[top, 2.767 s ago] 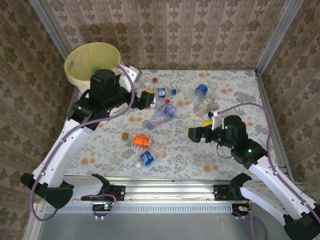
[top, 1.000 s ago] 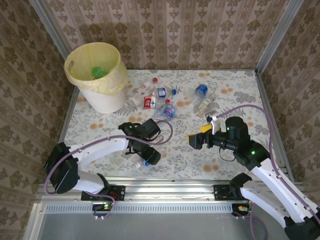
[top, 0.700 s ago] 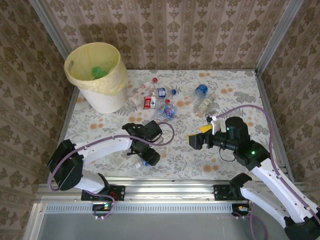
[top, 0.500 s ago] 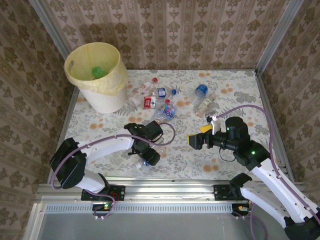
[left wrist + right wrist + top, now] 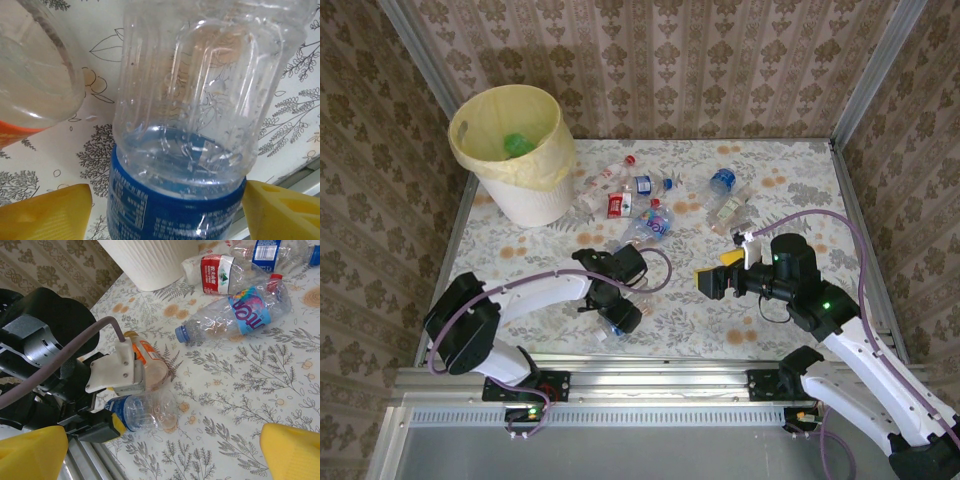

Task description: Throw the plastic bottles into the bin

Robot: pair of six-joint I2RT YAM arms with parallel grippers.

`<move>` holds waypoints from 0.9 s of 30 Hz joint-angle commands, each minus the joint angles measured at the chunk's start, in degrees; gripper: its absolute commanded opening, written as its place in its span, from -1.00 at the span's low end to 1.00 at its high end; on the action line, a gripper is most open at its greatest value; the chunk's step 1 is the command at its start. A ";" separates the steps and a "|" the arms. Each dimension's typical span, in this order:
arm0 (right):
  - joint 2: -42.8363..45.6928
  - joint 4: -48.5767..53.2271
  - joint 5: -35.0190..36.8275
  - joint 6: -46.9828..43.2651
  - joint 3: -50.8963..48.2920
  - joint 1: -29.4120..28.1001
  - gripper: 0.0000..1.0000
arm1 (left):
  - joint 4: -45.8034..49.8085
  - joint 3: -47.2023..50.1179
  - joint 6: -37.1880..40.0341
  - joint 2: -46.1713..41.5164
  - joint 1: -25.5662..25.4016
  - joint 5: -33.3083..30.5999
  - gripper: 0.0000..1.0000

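Left gripper (image 5: 619, 316) sits low over the bench (image 5: 790, 200), well away from the bin (image 5: 532, 198). Its jaws are parted astride a lying blue-labelled bottle (image 5: 190, 150), probably ready to close and lift it. Right gripper (image 5: 710, 283) hovers with its jaws wide and empty. The bottle is clear, ribbed and droplet-speckled, beside an orange-labelled bottle (image 5: 146, 362). More bottles (image 5: 642, 200) lie nearer the bin.

Bin (image 5: 510, 150) at ten o'clock of the desk (image 5: 800, 170); bottles (image 5: 655, 224) scattered toward twelve; left gripper (image 5: 620, 315) at seven, right gripper (image 5: 712, 282) at four.
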State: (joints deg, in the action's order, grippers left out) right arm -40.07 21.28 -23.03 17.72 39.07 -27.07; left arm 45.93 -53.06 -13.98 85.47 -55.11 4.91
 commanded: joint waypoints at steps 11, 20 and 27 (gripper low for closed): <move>0.79 -0.45 -1.44 -0.22 -0.13 -0.35 1.00 | -4.23 2.81 -1.67 2.32 -0.70 3.00 0.60; 0.80 -0.63 -1.23 -0.13 -0.57 -0.35 1.00 | -4.36 2.79 -1.54 2.85 -0.70 3.00 0.38; 1.31 -0.32 -0.94 0.20 -0.57 -0.35 1.00 | -5.38 3.48 -1.10 2.19 -0.72 3.18 0.24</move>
State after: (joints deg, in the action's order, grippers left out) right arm -40.01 21.23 -23.20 17.78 39.05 -27.07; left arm 40.84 -50.63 -15.40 88.03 -55.53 7.68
